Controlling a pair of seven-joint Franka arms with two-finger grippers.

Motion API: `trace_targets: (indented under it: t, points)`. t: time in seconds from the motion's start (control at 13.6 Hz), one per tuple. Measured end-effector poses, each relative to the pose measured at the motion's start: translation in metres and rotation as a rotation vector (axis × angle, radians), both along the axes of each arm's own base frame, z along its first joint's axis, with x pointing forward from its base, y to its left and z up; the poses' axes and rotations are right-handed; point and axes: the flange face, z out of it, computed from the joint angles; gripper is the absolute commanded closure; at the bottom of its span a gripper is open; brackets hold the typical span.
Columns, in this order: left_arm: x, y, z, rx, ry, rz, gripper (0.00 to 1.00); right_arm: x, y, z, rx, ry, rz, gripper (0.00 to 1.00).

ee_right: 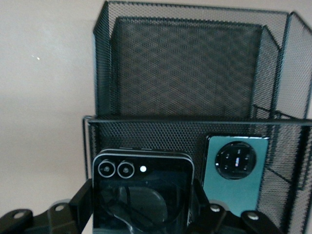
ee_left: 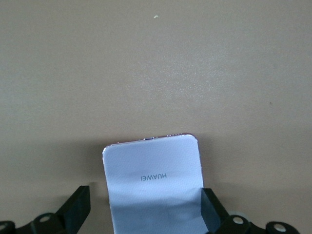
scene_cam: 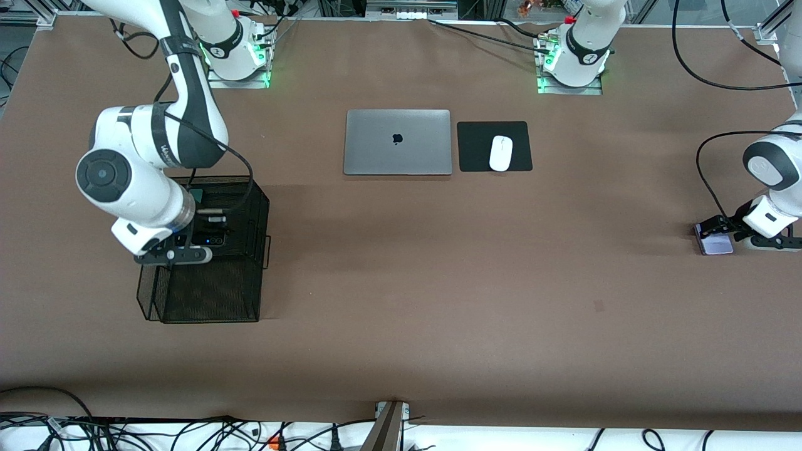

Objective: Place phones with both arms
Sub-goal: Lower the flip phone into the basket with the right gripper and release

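Observation:
My right gripper (scene_cam: 199,235) hangs over the black mesh basket (scene_cam: 207,294) at the right arm's end of the table. It is shut on the small square black phone (ee_right: 141,195), with a finger (ee_right: 83,201) on each side edge. The dark-green phone (ee_right: 236,170), with its round camera ring, stands in the basket's compartment beside it, and a teal sliver of this phone (scene_cam: 196,195) shows under the arm. At the left arm's end, the pale-lilac phone (scene_cam: 716,242) lies flat on the table. My left gripper (ee_left: 144,213) is open and straddles this lilac phone (ee_left: 153,178), with a gap at one finger (ee_left: 78,209).
A closed grey laptop (scene_cam: 397,142) lies near the robots' bases, mid-table. Beside it a white mouse (scene_cam: 500,153) rests on a black pad (scene_cam: 474,147). Cables run along the table edge nearest the front camera.

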Motion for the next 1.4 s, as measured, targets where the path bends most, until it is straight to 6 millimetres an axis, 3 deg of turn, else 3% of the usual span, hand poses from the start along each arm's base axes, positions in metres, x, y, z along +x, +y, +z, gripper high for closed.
trace_targets:
  t: [0.22,0.29,0.37,0.59,0.81,0.95,1.1,1.25,1.32,1.4]
  points:
    - [0.001,-0.001,0.0,0.0,-0.003,0.006,0.0,-0.025,-0.01,-0.036,0.013,-0.031,-0.006,1.0]
    - [0.002,-0.002,0.0,-0.001,-0.006,0.008,0.0,-0.029,-0.011,-0.042,0.012,-0.034,-0.006,0.64]
    - [0.004,-0.006,0.0,-0.004,-0.009,0.008,0.0,-0.031,-0.011,-0.046,0.012,-0.036,-0.006,0.01]
    - [0.011,-0.015,-0.001,-0.012,-0.021,0.021,0.0,-0.029,-0.007,-0.043,0.015,-0.057,-0.001,0.0]
    - [0.011,-0.011,-0.005,-0.009,-0.027,0.026,0.0,-0.02,-0.004,-0.028,0.023,-0.093,0.004,0.0]
    - [0.012,-0.008,-0.007,-0.007,-0.031,0.031,0.0,-0.006,-0.003,-0.002,0.031,-0.129,0.003,0.0]
    - [0.011,-0.005,-0.009,-0.008,-0.03,0.035,0.0,0.01,-0.012,0.037,0.033,-0.106,-0.017,0.0]
    - [0.01,-0.004,-0.013,-0.011,-0.026,0.037,0.11,0.025,-0.033,0.087,0.031,-0.062,-0.056,0.0]
    - [0.01,-0.004,-0.015,-0.012,-0.024,0.037,0.23,0.032,-0.042,0.106,0.034,-0.045,-0.076,0.0]
    - [0.011,-0.004,-0.015,-0.012,-0.025,0.037,0.42,0.04,-0.049,0.118,0.045,-0.034,-0.097,0.0]
